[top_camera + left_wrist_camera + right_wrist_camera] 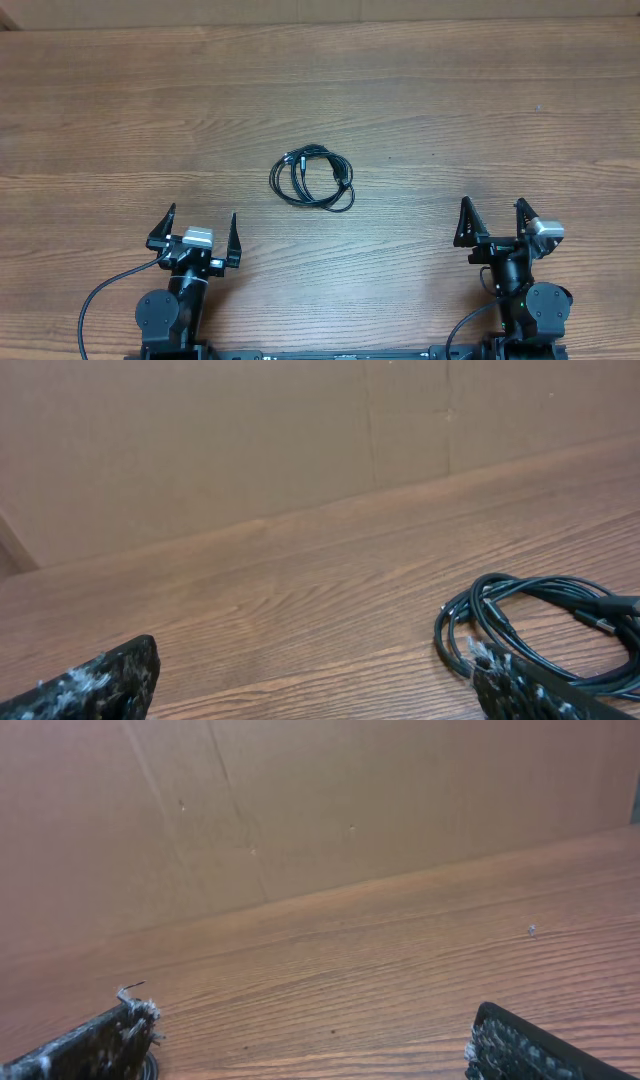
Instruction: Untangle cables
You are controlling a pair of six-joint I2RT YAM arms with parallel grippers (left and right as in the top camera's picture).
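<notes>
Left tool and right tool both released, jaws spread wide, nothing between them; the cables lie coiled on the desk.

The left tool sits at the desk's 7 o'clock edge, its black fingers rough-textured and flecked with pale scuffs. From it the cables lie toward 1 o'clock, well apart. They are thin, glossy black cords wound into a loose, flat, roughly round bundle of overlapping loops near the desk's middle, with small plug ends resting inside the ring. The desk is brown wood-grain with long horizontal streaks, backed by a plain brown cardboard wall with vertical creases. The right tool sits at 5 o'clock; the cables lie toward its 10 o'clock, well apart.
</notes>
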